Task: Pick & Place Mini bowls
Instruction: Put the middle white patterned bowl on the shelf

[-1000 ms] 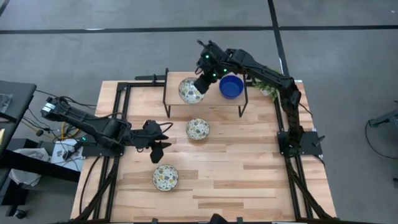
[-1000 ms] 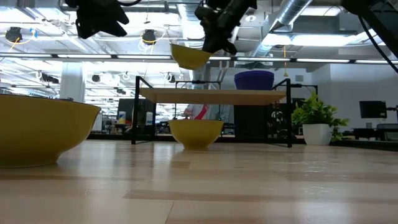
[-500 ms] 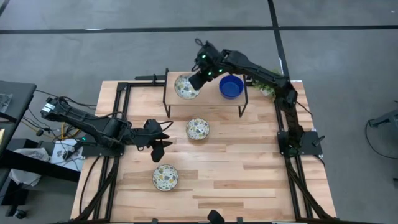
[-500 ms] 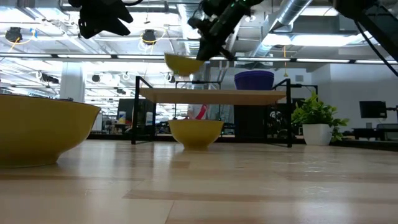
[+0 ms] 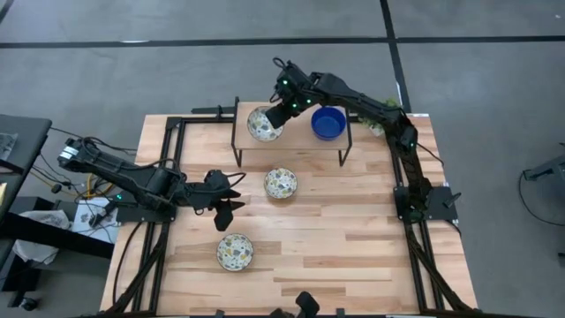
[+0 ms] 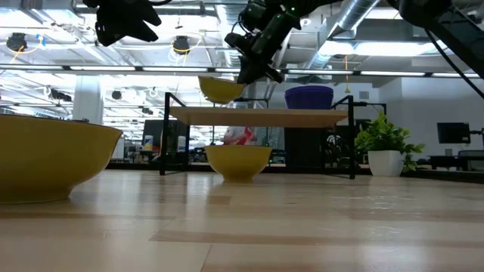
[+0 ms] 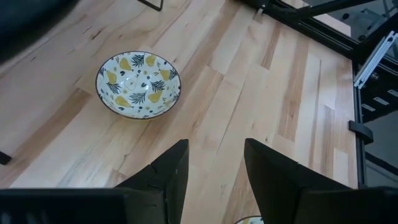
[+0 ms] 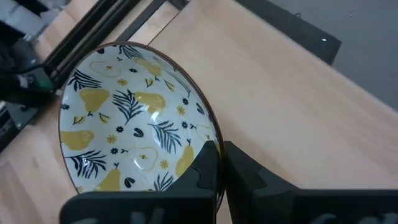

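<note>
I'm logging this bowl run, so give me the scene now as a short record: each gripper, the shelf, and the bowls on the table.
right gripper: shut on the rim of a patterned bowl, over the shelf's left end
left gripper: open, empty, above the table at its left side
shelf: holds a blue bowl at its right end
bowls on table: two patterned, centre bowl and front bowl

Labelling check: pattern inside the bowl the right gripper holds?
Yellow pears and dark leaves on white; right wrist view.
</note>
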Robot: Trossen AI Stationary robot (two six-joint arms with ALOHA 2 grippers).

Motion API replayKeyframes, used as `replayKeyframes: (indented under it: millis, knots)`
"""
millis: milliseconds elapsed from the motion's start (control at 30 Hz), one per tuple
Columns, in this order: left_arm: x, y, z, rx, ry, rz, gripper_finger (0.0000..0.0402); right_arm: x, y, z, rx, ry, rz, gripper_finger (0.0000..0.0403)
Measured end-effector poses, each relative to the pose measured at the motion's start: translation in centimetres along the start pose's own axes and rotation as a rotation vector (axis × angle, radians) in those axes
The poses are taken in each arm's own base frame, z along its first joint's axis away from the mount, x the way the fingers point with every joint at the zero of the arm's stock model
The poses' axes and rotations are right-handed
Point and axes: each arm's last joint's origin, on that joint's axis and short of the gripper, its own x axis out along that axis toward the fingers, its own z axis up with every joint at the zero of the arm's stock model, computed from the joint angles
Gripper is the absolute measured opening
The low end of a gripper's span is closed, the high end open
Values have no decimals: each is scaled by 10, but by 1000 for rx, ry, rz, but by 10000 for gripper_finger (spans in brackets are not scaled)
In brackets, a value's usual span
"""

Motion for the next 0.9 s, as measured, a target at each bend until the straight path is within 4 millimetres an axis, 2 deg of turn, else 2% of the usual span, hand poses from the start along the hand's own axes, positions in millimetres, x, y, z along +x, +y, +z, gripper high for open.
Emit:
replayKeyframes:
  millis: [400, 667, 900]
  knots:
    - [0, 0, 0, 1, 1, 0, 154, 0, -3, 1, 4, -10, -23, 0]
    - [0, 0, 0, 1, 1, 0, 154, 15, -5, -2, -1, 31, -36, 0]
    - [0, 0, 0, -1, 2, -8, 154, 15, -4, -3, -6, 33, -31, 1]
